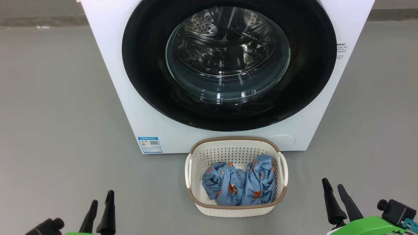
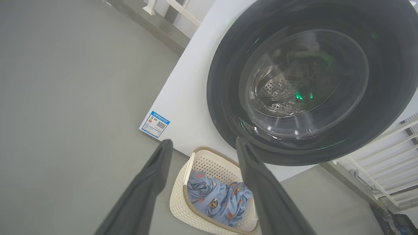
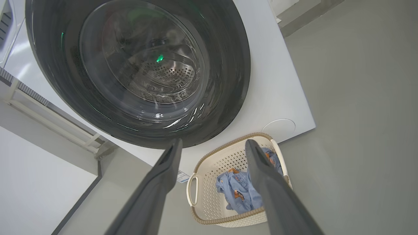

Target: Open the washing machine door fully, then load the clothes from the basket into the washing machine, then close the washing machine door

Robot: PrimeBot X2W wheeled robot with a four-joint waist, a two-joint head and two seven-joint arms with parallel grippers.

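The washing machine is cut off at the top. The words on its blue sticker are too small to read.

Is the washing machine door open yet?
No, the washing machine door sits shut, flush against the white front of the washing machine.
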